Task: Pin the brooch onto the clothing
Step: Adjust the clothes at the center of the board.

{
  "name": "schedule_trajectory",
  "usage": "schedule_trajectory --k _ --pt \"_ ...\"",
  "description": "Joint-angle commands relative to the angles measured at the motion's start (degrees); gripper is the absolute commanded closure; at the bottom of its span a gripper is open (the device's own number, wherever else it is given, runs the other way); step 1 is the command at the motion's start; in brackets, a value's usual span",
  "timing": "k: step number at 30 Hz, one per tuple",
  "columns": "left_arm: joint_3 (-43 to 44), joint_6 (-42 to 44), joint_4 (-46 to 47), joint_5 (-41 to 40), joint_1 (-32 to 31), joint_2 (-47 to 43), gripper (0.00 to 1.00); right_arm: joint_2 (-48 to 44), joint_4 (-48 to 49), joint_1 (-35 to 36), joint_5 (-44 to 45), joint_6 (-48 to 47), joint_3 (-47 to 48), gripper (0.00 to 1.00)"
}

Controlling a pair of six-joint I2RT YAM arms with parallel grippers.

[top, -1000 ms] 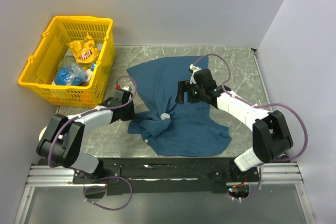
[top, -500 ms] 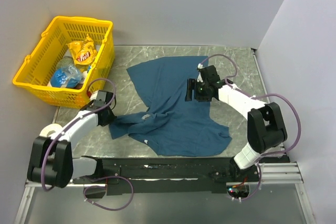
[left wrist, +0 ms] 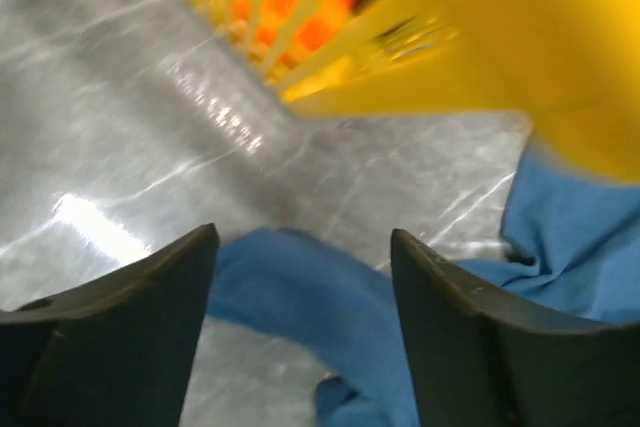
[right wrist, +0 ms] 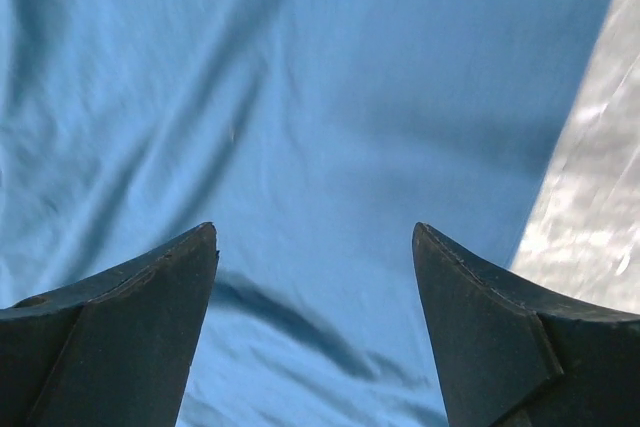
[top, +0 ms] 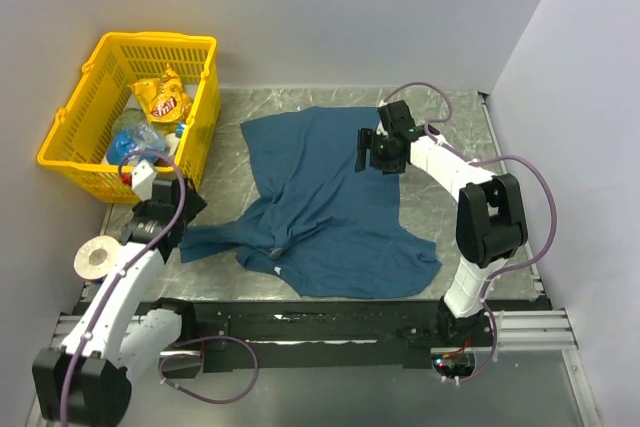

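Note:
The clothing (top: 325,197) is a dark teal T-shirt lying rumpled across the table, with one sleeve drawn out to the left. My left gripper (top: 183,219) is at that sleeve's end. In the left wrist view it (left wrist: 302,237) stands open, with the sleeve fabric (left wrist: 300,287) lying loose on the table between and below the fingers. My right gripper (top: 366,151) hovers over the shirt's far right part. It (right wrist: 314,229) is open above smooth cloth (right wrist: 320,97) and holds nothing. The brooch shows small on the shirt in the top view.
A yellow basket (top: 75,142) with snack bags stands at the back left, very close to my left gripper, and fills the top of the left wrist view (left wrist: 480,37). A white ring-shaped roll (top: 97,257) lies beside the left arm. Bare marble table (top: 455,122) shows at right.
My left arm swung back to the left, dragging the sleeve out with it, then opened its jaws. My right gripper moved toward the far right of the shirt. The small pale disc seen earlier still shows.

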Motion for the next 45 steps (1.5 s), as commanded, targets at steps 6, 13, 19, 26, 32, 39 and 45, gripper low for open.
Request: schedule_trajectory --k 6,13,19,26,32,39,45 --pt "17.3 5.3 8.9 -11.3 -22.4 16.3 0.13 6.9 0.1 -4.0 -0.5 1.3 10.5 0.13" --pt "40.2 14.3 9.0 -3.7 -22.6 44.1 0.04 20.0 -3.5 -7.5 -3.9 1.3 27.2 0.09" --pt "59.9 15.9 3.1 3.8 -16.3 65.6 0.04 32.2 -12.4 -9.6 -1.6 3.9 42.1 0.06" --pt "76.7 19.4 -4.0 6.4 -8.2 82.7 0.07 39.4 -18.8 -11.2 1.0 5.1 54.3 0.08" --pt "88.3 22.3 -7.2 11.5 -5.1 94.7 0.29 38.1 -17.3 -11.2 -1.3 5.7 51.6 0.1" --pt "99.4 25.4 -7.5 10.8 -4.4 102.7 0.99 35.6 -17.3 -11.3 -2.7 3.4 49.1 0.1" --pt "102.7 27.9 3.0 8.6 -4.5 102.5 0.99 27.8 -13.3 -11.2 -3.7 1.4 40.2 0.09"
